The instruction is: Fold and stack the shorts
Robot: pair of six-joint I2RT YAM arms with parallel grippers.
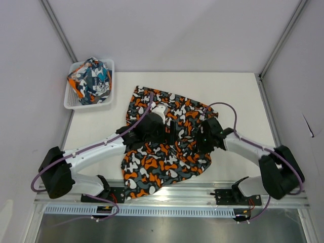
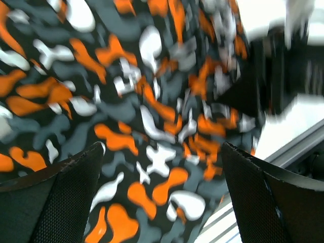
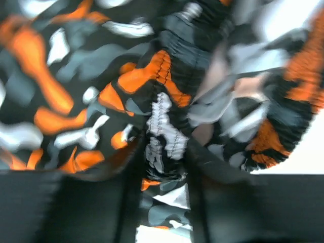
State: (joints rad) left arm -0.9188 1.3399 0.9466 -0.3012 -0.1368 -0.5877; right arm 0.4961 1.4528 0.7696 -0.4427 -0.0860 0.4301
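The camouflage shorts (image 1: pixel 163 157), in an orange, black, grey and white print, lie spread open in the middle of the table (image 1: pixel 238 101). They are rumpled rather than flat, and their near hem lies over the aluminium rail (image 1: pixel 202 186) at the table's front edge. Both arms reach in over them from the near corners, and their wrists hide the middle of the cloth in the overhead view.

The right gripper (image 3: pixel 163 202) sits over the right part of the shorts. Its fingers (image 3: pixel 223 202) have drawn in on a raised, gathered ridge of the elastic waistband. The ruched fabric fills the narrow gap between them and touches both sides, so it has a pinch on the cloth. The wrist picture is blurred, so finer detail of the hold cannot be made out.

The left gripper (image 2: pixel 162 197) hangs well above the left-centre of the same shorts with its jaws spread wide. One dark finger (image 2: pixel 66 197) stands at each side of the wrist view, with only flat camouflage print showing between them. It has hold of nothing.

The teal graphic shorts (image 1: pixel 94 78) are a folded bundle of teal-blue, orange, white and dark grey. They sit in the white mesh basket (image 1: pixel 89 105) at the far-left corner of the table, well apart from the camouflage pair and from both grippers.
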